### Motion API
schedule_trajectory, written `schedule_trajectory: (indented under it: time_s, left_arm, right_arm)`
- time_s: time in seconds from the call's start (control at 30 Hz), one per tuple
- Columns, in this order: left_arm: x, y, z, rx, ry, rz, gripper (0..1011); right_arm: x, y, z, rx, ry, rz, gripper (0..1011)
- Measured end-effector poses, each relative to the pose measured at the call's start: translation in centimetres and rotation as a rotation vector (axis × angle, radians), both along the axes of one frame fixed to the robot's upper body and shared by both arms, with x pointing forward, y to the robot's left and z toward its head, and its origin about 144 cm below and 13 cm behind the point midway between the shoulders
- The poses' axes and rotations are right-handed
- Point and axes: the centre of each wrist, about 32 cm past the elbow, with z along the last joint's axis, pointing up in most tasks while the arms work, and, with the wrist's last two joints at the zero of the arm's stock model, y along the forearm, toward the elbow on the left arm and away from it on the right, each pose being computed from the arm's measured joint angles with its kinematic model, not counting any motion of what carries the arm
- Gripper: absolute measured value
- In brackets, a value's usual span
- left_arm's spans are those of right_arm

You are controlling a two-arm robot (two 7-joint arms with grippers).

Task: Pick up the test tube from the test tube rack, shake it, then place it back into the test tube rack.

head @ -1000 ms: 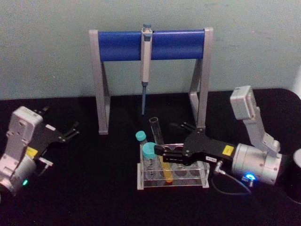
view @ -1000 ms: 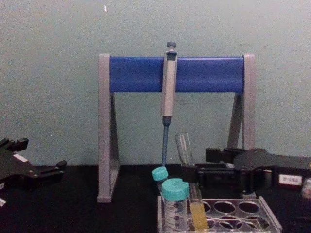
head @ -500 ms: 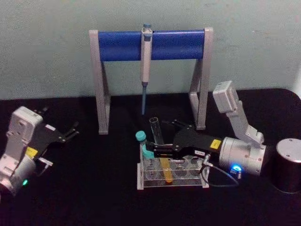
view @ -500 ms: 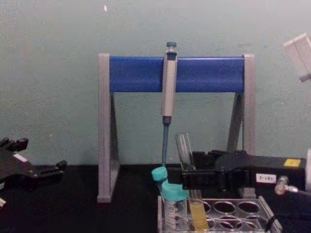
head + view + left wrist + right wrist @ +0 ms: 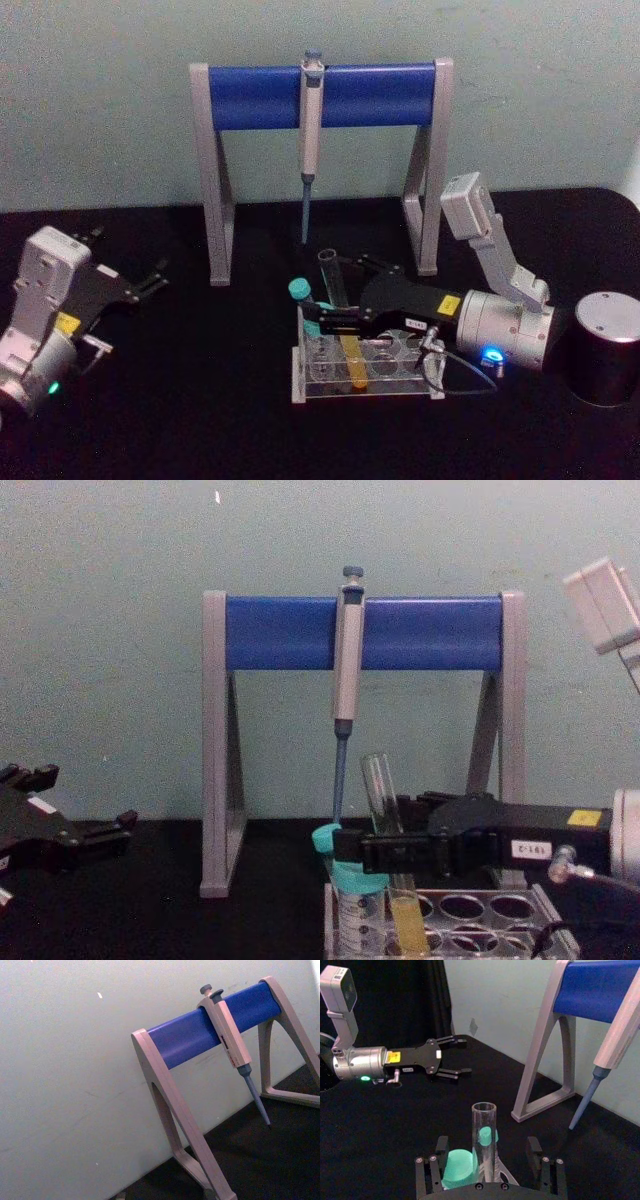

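The test tube (image 5: 338, 318) stands tilted in the front left of the test tube rack (image 5: 425, 385), with yellow liquid in its lower part (image 5: 406, 926). My right gripper (image 5: 336, 294) reaches in from the right and is open. One finger is on each side of the tube's upper half, and neither visibly touches it. In the right wrist view the tube (image 5: 484, 1142) rises midway between the fingers (image 5: 441, 1146). My left gripper (image 5: 150, 278) rests open at the far left of the table, away from the rack.
Two teal-capped tubes (image 5: 298, 290) (image 5: 355, 882) sit in the rack's left end beside the tube. Behind the rack stands a grey stand with a blue crossbar (image 5: 320, 95), and a pipette (image 5: 311, 110) hangs on it. A dark cylinder (image 5: 605, 345) stands at the right.
My right arm slid left over the rack, so its open fingers now straddle the test tube. The dark cylinder behind it came into full view. The left arm stayed still.
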Motion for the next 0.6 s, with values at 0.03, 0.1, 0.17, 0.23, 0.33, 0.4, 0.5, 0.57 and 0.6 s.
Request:
schedule_trajectory:
  time_s: [0.03, 0.1, 0.17, 0.23, 0.33, 0.4, 0.5, 0.57, 0.6]
  left_arm:
    - [0.0, 0.0, 0.0, 0.0, 0.0, 0.0, 1001]
    - [0.0, 0.0, 0.0, 0.0, 0.0, 0.0, 1001]
    - [0.0, 0.0, 0.0, 0.0, 0.0, 0.0, 1001]
    - [0.0, 0.0, 0.0, 0.0, 0.0, 0.0, 1001]
    - [0.0, 0.0, 0.0, 0.0, 0.0, 0.0, 1001]
    - [0.0, 0.0, 0.0, 0.0, 0.0, 0.0, 1002]
    - [0.0, 0.0, 0.0, 0.0, 0.0, 0.0, 1001]
    - [0.0, 0.0, 0.0, 0.0, 0.0, 0.0, 1001]
    - [0.0, 0.0, 0.0, 0.0, 0.0, 0.0, 1001]
  right_arm:
    - [0.0, -0.01, 0.0, 0.0, 0.0, 0.0, 1000]
    - [0.0, -0.04, 0.02, 0.0, 0.0, -0.001, 1000]
    - [0.0, -0.05, 0.02, 0.0, 0.0, -0.001, 1000]
    - [-0.01, -0.07, 0.02, 0.0, 0.0, -0.001, 1000]
    - [-0.02, -0.08, 0.02, 0.001, 0.001, -0.002, 965]
    - [-0.03, -0.09, 0.02, 0.001, 0.001, -0.002, 912]
    - [-0.04, -0.1, 0.02, 0.002, 0.001, -0.002, 836]
    - [-0.04, -0.11, 0.03, 0.002, 0.002, -0.002, 760]
    - [-0.04, -0.11, 0.03, 0.002, 0.002, -0.002, 741]
